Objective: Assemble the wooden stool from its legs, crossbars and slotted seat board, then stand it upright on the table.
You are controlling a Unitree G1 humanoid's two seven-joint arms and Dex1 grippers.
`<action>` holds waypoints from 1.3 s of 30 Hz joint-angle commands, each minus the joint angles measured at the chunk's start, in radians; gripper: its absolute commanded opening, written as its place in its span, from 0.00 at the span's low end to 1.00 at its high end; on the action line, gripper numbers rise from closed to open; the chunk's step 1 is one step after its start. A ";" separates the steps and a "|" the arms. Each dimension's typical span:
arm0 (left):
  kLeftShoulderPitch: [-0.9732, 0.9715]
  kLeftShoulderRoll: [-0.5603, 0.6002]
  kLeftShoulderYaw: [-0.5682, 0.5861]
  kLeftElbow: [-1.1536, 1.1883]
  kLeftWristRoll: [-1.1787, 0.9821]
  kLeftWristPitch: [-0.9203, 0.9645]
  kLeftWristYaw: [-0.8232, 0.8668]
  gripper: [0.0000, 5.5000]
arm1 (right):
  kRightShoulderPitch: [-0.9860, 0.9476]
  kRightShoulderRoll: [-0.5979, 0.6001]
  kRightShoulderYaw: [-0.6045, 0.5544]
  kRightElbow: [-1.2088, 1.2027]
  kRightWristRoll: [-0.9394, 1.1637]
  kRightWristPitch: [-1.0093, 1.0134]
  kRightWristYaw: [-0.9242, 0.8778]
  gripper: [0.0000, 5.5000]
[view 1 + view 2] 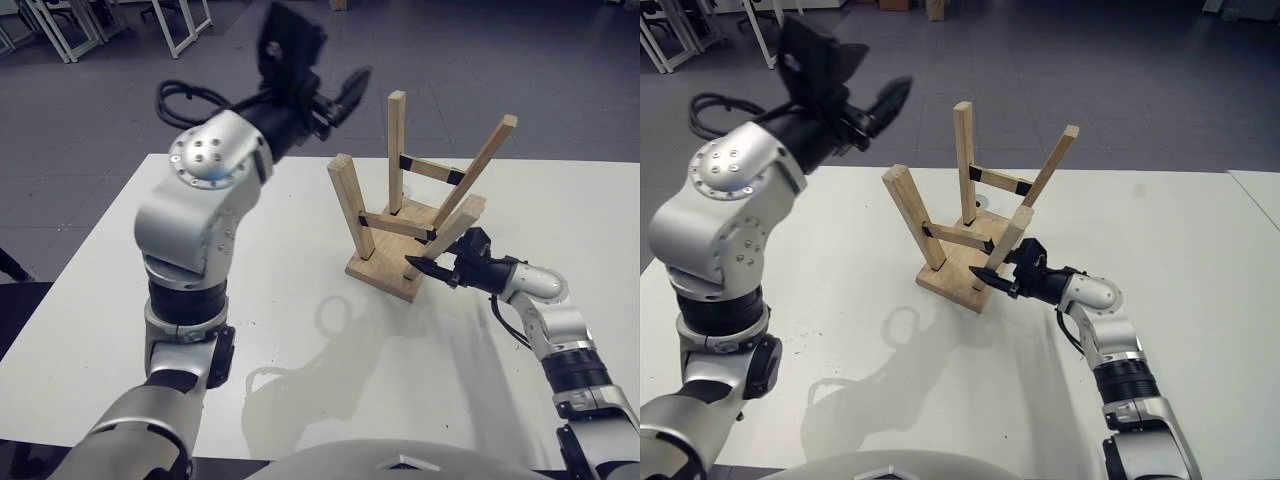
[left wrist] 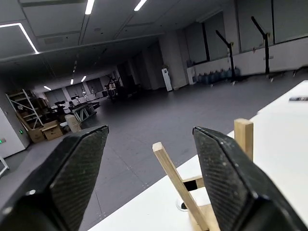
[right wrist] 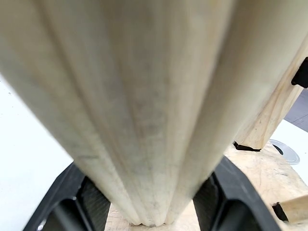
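The wooden stool [image 1: 385, 275] stands upside down on the white table [image 1: 120, 270], seat board flat and legs pointing up, joined by crossbars [image 1: 395, 225]. My right gripper [image 1: 432, 268] is low at the stool's near right leg [image 1: 450, 230], shut on it. In the right wrist view that leg [image 3: 144, 96] runs between the dark fingers [image 3: 67, 202]. My left gripper [image 1: 340, 100] hangs open high above the table's far edge, left of the stool and clear of it. Between its fingers [image 2: 72, 178] in the left wrist view rises one leg top [image 2: 175, 180].
A small round metal disc [image 3: 284, 150] lies on the table just beyond the seat board. Bare tabletop spreads to the left and in front of the stool. Dark floor and metal frames [image 1: 60, 25] lie past the far edge.
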 commanded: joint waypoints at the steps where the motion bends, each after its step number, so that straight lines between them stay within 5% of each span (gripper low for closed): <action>1: 0.030 0.073 -0.196 -0.088 0.061 0.076 -0.042 0.59 | 0.054 0.008 0.034 0.037 -0.047 0.033 0.017 0.37; 7: 0.180 0.103 -0.349 -0.102 0.156 -0.051 -0.050 0.59 | 0.063 0.005 0.039 0.025 -0.040 0.039 0.034 0.37; 21: 0.220 0.006 -0.503 0.174 0.362 -0.256 -0.094 0.59 | 0.050 0.010 0.039 0.027 -0.032 0.050 0.047 0.37; 32: 0.295 -0.011 -0.568 0.153 0.450 -0.187 -0.168 0.59 | 0.095 0.017 -0.012 -0.039 0.039 0.052 0.056 0.37; 39: 0.312 -0.026 -0.582 0.161 0.511 -0.157 -0.165 0.59 | 0.147 -0.010 -0.014 0.047 -0.030 -0.132 0.121 0.37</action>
